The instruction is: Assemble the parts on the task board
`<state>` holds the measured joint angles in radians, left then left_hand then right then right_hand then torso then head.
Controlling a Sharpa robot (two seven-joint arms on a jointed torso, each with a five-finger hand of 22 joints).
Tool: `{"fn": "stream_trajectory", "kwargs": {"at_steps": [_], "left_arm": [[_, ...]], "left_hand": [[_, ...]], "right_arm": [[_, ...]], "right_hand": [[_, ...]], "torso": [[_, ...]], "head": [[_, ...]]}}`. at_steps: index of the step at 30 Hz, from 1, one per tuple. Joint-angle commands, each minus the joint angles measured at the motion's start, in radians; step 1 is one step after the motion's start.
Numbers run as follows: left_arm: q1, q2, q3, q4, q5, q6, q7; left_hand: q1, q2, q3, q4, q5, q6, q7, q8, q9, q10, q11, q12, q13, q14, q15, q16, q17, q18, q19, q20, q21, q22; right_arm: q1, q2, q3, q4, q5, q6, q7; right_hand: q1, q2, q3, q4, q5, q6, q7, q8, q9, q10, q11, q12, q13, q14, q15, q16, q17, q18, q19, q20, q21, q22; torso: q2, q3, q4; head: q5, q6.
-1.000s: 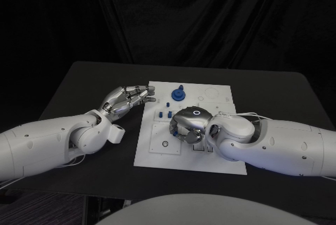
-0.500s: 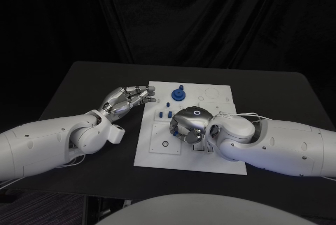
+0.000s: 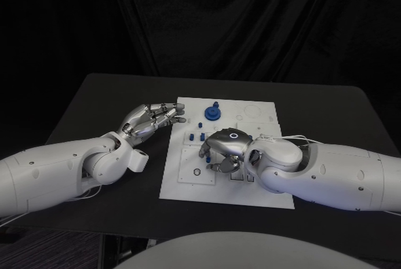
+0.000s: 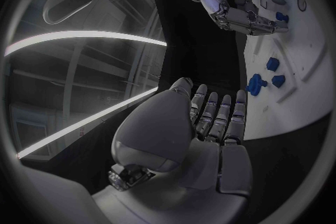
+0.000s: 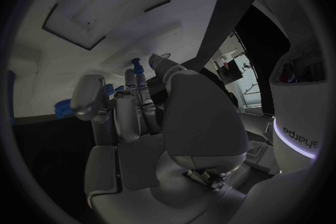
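Right silver hand (image 3: 224, 151) is hovering mid-board over the flat white task board (image 3: 268, 193), fingers curled down; can't tell if it's pinching anything. Small blue plastic pegs (image 3: 196, 137) are sitting just beyond its fingertips, toward the round blue knobbed part (image 3: 214, 113). Left silver hand (image 3: 150, 119) is held up at the board's left edge over the black desk (image 3: 100, 95), fingers loosely apart, holding nothing. Right hand is nearer.

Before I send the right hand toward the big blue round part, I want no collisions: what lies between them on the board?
In the head view, small blue parts stand on the task board between the right hand and the big blue round part.
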<state>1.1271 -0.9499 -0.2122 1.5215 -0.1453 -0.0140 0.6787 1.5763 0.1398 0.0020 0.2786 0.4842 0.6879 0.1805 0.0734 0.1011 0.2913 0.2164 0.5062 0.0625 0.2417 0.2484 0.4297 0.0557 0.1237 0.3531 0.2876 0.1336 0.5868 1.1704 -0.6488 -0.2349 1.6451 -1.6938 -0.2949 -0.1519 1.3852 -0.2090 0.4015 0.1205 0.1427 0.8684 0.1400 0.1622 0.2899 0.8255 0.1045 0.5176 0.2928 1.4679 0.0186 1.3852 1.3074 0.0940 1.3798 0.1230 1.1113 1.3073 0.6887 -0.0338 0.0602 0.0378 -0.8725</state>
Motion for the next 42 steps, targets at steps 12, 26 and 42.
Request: {"fn": "stream_trajectory", "kwargs": {"at_steps": [12,26,42], "left_arm": [[-0.003,-0.004,0.001,0.003,0.004,0.012,0.157],[-0.004,-0.017,0.001,0.008,0.004,0.001,0.155],[-0.006,-0.015,0.001,0.008,0.004,0.005,0.156]], "left_hand": [[0.007,0.007,0.007,-0.001,0.004,-0.002,0.004,0.005,-0.001,0.000,0.004,0.003,0.000,0.004,0.003,0.004,0.002,-0.014,0.006,0.003,0.007,0.002],[0.008,0.006,0.009,-0.002,0.005,0.003,0.004,0.006,-0.001,0.001,0.004,0.006,0.000,0.005,0.004,0.007,0.002,-0.015,0.008,0.002,0.008,0.002],[0.009,0.006,0.010,-0.002,0.006,0.002,0.004,0.006,-0.001,0.001,0.004,0.006,0.000,0.005,0.005,0.007,0.002,-0.016,0.008,0.002,0.008,0.002]], "right_arm": [[0.012,-0.046,0.005,0.028,-0.006,-0.066,-0.012],[0.166,-0.256,0.001,0.097,0.222,-0.078,-0.072],[0.134,-0.272,-0.010,0.058,0.189,-0.031,-0.098]], "right_hand": [[0.051,0.020,-0.174,0.072,-0.031,-0.026,-0.007,-0.042,-0.033,-0.136,0.022,0.034,0.007,-0.016,0.026,-0.016,-0.017,0.014,-0.025,0.022,-0.067,0.115],[0.125,0.049,-0.159,0.100,0.104,0.013,0.031,-0.049,-0.062,-0.145,0.030,0.014,-0.058,0.001,0.031,0.011,0.005,0.006,0.005,0.028,-0.024,0.131],[0.103,0.034,-0.191,0.152,-0.011,0.028,0.024,-0.063,-0.090,-0.103,0.026,0.000,-0.114,0.003,0.029,0.014,0.002,0.005,0.009,0.027,-0.019,0.132]], "torso": [[0.000,0.0000,0.0000],[-0.001,0.0006,0.0011],[-0.001,-0.0042,-0.0053]], "head": [[0.001,0.000],[-0.018,0.000],[-0.011,0.000]]}}
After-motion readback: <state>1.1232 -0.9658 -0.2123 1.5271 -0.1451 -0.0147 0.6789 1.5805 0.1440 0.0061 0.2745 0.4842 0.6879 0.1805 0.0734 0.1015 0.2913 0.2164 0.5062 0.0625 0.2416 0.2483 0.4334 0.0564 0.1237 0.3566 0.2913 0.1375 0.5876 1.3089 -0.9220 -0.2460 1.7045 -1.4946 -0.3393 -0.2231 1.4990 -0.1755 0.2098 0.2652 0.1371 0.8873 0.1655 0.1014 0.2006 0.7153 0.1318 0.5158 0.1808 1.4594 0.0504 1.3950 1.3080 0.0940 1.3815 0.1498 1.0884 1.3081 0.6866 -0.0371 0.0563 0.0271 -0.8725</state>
